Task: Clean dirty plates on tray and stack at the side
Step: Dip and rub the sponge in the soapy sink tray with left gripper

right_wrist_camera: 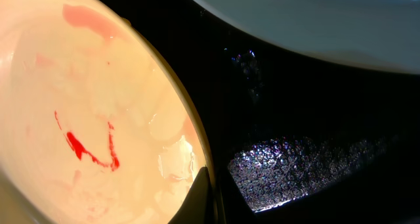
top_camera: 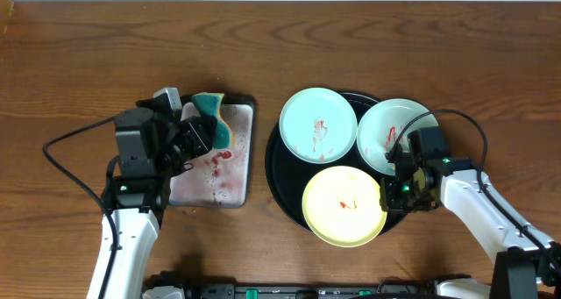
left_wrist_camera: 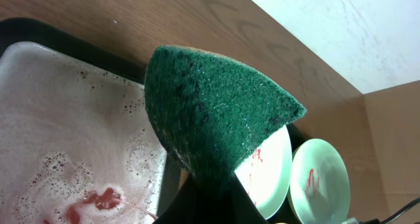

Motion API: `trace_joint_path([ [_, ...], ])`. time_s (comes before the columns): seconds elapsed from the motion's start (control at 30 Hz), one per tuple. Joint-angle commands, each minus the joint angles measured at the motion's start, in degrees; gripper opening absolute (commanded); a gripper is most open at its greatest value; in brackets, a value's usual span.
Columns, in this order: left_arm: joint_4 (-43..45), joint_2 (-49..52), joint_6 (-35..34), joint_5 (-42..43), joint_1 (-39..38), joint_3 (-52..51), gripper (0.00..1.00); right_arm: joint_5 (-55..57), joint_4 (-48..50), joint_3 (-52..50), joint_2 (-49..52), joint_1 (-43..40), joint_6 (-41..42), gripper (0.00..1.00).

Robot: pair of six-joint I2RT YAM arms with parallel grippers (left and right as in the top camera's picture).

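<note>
Over on the left, clamping a green sponge (top_camera: 210,115) tight between the left fingers (top_camera: 198,132), squeezed into a folded wedge with the rough green face filling the wrist view. Holding it at the far rim of the small grey tray (top_camera: 248,159), near its right corner; resting on the rim or held above it, cannot tell. Seeing white foam (left_wrist_camera: 52,106) all over that grey tray's floor, plus a red puddle (top_camera: 217,157) in the suds. Across to the right now: reaching in low with the right fingers (top_camera: 394,192) at the right-hand edge of the yellow plate (top_camera: 342,207), lined up right at that edge with two dark fingertips in the wrist view. Pinching the plate or merely beside it, cannot tell from here, but the fingers are closed. Finding all three plates crowded inside the big black tray (top_camera: 282,181): yellow plate nearest, a mint plate (top_camera: 317,124) far left, a second mint plate (top_camera: 390,128) far right, part-hidden under the right arm. Spotting red on every one, including a thin red squiggle (right_wrist_camera: 92,148) mid-yellow. Catching water beads (right_wrist_camera: 295,165) glinting on the black tray floor beside the yellow plate. Leaving a strip of bare brown bench (top_camera: 261,115) between the two trays.
</note>
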Motion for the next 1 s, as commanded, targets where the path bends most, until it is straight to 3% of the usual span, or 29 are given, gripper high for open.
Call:
trace_joint_path([
  [0.0, 0.35, 0.0, -1.09, 0.81, 0.35, -0.42, 0.08, -0.04, 0.15, -0.28, 0.28, -0.46, 0.04, 0.01],
  [0.23, 0.35, 0.0, -0.85, 0.81, 0.35, -0.42, 0.07, -0.04, 0.15, -0.28, 0.28, -0.46, 0.04, 0.01],
  [0.67, -1.64, 0.0, 6.99, 0.61, 0.35, -0.42, 0.07, -0.04, 0.17, -0.26, 0.28, -0.46, 0.04, 0.01],
  [0.97, -9.77, 1.6, 9.68, -16.39, -3.13, -0.42, 0.07, -0.04, 0.59, -0.26, 0.28, -0.46, 0.04, 0.01],
])
